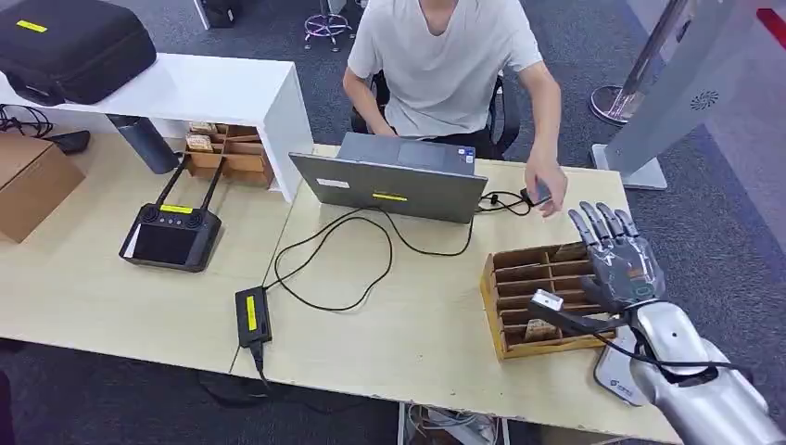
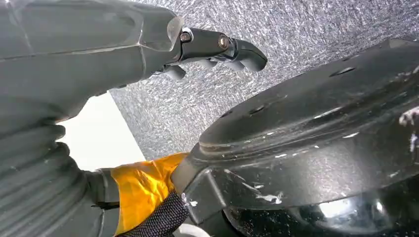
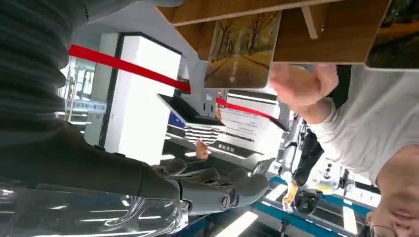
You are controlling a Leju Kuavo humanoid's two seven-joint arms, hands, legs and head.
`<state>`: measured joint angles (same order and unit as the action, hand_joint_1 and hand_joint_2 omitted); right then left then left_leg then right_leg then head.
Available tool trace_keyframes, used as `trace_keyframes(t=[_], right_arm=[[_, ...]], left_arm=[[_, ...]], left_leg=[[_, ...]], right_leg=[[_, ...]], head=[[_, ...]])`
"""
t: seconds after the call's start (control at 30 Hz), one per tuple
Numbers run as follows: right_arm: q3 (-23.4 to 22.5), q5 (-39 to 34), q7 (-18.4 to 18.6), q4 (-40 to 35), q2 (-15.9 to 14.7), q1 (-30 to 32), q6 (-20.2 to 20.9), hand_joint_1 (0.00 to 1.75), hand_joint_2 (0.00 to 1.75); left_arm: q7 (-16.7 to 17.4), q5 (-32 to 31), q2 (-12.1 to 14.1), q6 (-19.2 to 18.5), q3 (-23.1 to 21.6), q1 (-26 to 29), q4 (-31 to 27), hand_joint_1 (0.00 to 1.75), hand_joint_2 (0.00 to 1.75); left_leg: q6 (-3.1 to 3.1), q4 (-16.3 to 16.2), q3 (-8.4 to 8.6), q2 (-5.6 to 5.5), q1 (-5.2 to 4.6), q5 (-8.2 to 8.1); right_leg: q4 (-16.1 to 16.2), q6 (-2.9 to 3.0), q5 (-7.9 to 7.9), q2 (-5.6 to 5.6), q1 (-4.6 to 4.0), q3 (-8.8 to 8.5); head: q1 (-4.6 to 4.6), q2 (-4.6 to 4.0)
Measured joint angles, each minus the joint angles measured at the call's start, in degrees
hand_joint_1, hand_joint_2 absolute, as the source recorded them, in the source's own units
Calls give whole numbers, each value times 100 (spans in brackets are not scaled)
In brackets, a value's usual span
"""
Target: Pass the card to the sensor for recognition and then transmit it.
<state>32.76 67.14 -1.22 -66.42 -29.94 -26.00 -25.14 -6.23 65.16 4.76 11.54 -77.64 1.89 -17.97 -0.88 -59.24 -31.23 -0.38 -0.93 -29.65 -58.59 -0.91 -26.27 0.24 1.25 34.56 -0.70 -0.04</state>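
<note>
From the head view we see our right hand (image 1: 619, 261) at four o'clock, fingers (image 1: 602, 222) spread and holding nothing, poised over the wooden card tray (image 1: 510, 311) on the surface. A card (image 3: 243, 47) stands in its slot (upright for easy pinching). A person's hand (image 1: 547, 190) hovers nearby.

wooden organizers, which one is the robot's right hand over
The slotted wooden organizer at the table's right end, under the right hand; the other wooden organizer sits beside the white shelf.
</note>
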Motion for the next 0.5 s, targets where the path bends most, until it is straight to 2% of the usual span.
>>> trace_keyframes(t=[0.2,0.5], right_arm=[[138,35,-48,9,-24,-347,219,0,175],[540,-286,-317,2,-337,-1137,743,0,175]], left_arm=[[-4,13,0,-11,-46,-8,0,0,175],[-42,70,7,-24,-92,-15,0,0,175]], left_leg=[[0,0,1,0,0,0],[0,-1,1,0,-1,0]], right_leg=[[0,0,0,0,0,0],[0,0,1,1,0,0]], head=[[0,0],[0,0]])
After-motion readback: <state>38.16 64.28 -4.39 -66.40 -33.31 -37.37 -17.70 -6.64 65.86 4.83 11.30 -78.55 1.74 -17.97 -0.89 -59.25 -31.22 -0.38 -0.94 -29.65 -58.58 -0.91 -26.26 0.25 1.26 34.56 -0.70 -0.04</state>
